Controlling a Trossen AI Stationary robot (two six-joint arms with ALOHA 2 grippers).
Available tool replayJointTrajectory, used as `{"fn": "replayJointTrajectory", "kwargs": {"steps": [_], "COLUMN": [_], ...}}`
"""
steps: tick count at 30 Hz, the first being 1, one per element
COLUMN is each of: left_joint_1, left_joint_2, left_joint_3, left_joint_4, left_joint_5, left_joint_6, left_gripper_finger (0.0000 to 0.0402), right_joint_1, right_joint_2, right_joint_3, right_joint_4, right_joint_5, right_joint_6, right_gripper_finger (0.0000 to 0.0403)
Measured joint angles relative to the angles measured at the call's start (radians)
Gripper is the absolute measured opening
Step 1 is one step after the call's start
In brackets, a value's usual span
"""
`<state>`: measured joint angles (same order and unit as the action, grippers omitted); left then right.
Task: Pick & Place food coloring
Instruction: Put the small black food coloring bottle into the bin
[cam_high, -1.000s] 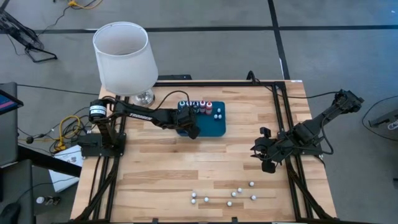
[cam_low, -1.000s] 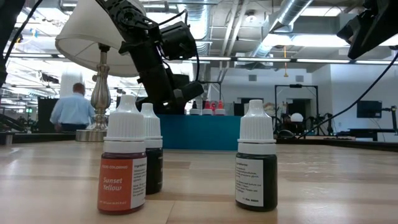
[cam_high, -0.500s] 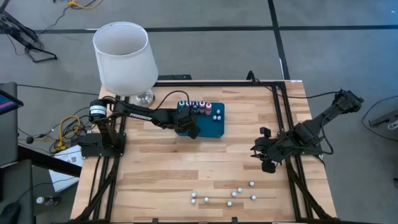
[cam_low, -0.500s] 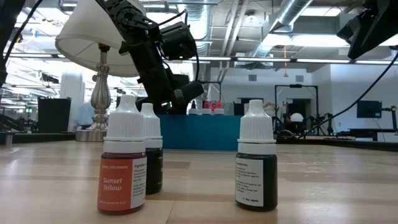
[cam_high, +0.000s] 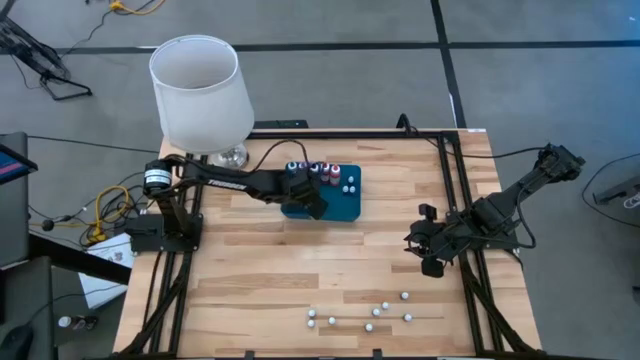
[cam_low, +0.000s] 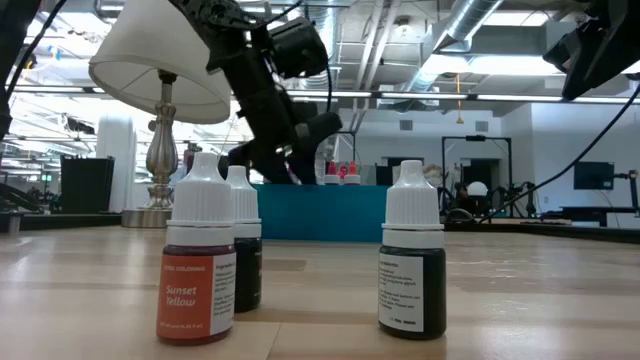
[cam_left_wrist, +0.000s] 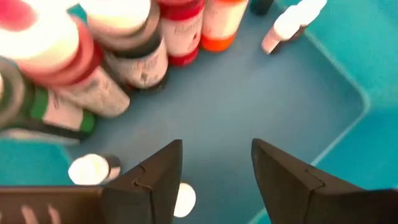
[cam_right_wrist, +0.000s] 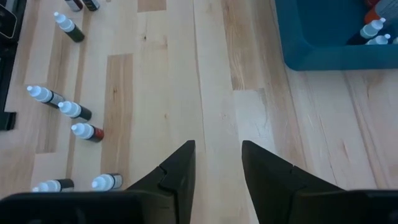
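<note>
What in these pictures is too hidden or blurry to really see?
- Bottles in the teal tray, high view: the left gripper covers some.
- Same bottles, left wrist view: blurred, labels unreadable.
- Bottles near the table's front edge, high view: too small to tell colours.

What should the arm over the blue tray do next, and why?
Probably lift away and go toward the loose bottles near the table's front edge. The left gripper hangs over the teal tray with jaws open and nothing between them, and several bottles already stand inside.

Overhead and table-level views share the teal tray (cam_high: 340, 203), wrists closer
</note>
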<state>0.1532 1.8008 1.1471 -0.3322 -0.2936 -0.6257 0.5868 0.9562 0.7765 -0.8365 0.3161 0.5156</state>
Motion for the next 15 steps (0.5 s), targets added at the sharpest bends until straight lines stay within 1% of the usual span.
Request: {"fn": "replayJointTrajectory", "kwargs": {"steps": [4, 9, 12, 15], "left_joint_1": [0.000, -0.010, -0.026, -0.056], "left_joint_2": [0.000, 0.000, 0.000, 0.000], "left_joint_3": [0.066, 0.202, 0.310, 0.408], "left_joint_4": [-0.075, -0.187, -0.241, -0.278], "left_joint_5": [-0.002, 0.017, 0.069, 0.158], "left_joint_6": [0.041, 0.123, 0.214, 0.327], "left_gripper_finger": [0.0183, 0.0182, 0.0182, 0.0182], "right_joint_1": [0.000, 0.000, 0.000, 0.000], "right_joint_2": [0.000, 0.000, 0.000, 0.000], "right_joint_3": [0.000, 0.000, 0.000, 0.000], "right_joint_4": [0.000, 0.000, 0.000, 0.000], "right_joint_5": [0.000, 0.000, -0.003, -0.005], "right_joint_6": [0.000, 0.000, 0.000, 0.000], "right_gripper_finger": [0.0120, 0.0120, 0.0120, 0.0120]}}
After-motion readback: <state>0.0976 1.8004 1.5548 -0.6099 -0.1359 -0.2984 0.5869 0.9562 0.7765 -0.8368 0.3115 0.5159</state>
